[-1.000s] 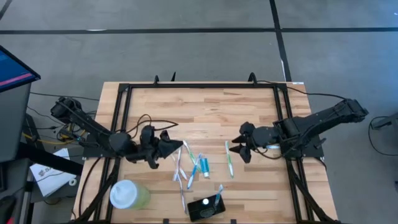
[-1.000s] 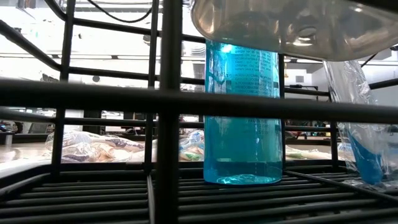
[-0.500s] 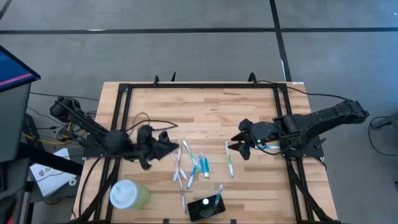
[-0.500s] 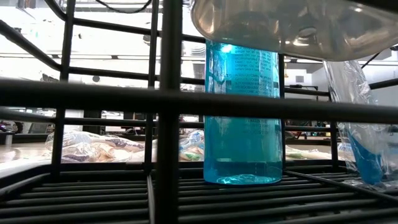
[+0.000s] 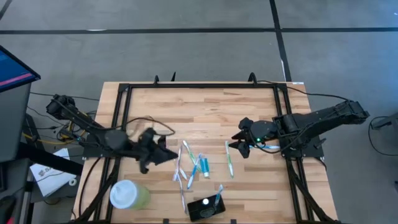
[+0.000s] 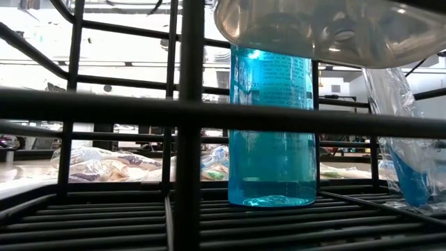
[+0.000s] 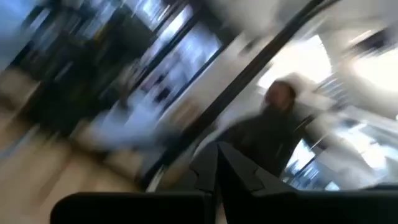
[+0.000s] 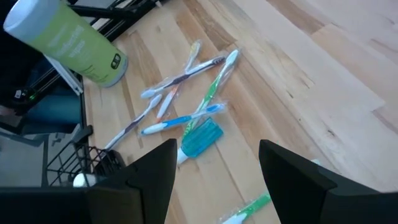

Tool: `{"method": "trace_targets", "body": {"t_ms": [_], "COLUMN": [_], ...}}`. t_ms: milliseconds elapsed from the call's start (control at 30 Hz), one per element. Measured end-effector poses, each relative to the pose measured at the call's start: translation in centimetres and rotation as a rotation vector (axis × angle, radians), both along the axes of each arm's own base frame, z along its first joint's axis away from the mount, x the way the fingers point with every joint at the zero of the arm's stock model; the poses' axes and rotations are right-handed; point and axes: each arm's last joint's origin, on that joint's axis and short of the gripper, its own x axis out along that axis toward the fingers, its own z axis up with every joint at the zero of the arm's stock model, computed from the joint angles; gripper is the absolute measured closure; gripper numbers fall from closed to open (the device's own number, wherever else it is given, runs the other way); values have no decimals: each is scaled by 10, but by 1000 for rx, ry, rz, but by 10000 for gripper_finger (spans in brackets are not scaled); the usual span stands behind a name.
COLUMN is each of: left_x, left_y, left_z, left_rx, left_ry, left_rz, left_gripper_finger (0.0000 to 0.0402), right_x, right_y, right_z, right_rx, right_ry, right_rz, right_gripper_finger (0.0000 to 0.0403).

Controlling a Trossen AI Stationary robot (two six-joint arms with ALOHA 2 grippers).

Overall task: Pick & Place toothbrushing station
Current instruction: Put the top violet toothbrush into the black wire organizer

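Ideally the right gripper [image 5: 237, 147], jaws wide and empty, straddles the lone green toothbrush [image 5: 229, 159]; left gripper [image 5: 163, 154] shut, empty.

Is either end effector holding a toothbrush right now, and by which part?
No. The right end effector is open and empty above the loose toothbrushes; the left end effector is shut, gripping nothing visible.

A pale green cup with a white round lid [image 5: 129, 195] lies on the wooden desk [image 5: 205, 109] at its near-left corner, just toward the front edge from the left pincer [image 5: 163, 153] and well apart from the right pincer [image 5: 237, 144]. In the low view, a clear bottle of blue liquid [image 6: 271, 125] stands behind a black wire rack [image 6: 188, 118], with crumpled plastic bags [image 6: 104, 164] farther off.
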Motion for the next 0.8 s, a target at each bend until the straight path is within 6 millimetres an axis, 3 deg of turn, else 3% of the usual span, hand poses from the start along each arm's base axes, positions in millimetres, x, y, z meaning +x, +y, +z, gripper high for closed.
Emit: {"method": "trace_targets", "body": {"t_ms": [267,467,633,800], "left_x": [-2,-6,1,16], "left_y": [7,21,31,30], "left_z": [-60,-84,-97,-99], "left_rx": [83,130,261,566], "left_ry": [596,875,924,835], "left_rz": [-107,-233,-349,-481], "left_gripper_finger": [399,399,399,399], "right_x": [1,1,1,1], "right_y": [-5,-5,-4,-4], "right_z": [0,0,0,0], "right_rx": [2,3,2,2], "right_ry": [-1,-2,-2,-1], "right_rz": [-21,-22,-22,-22], "right_gripper_finger": [184,184,184,184]}}
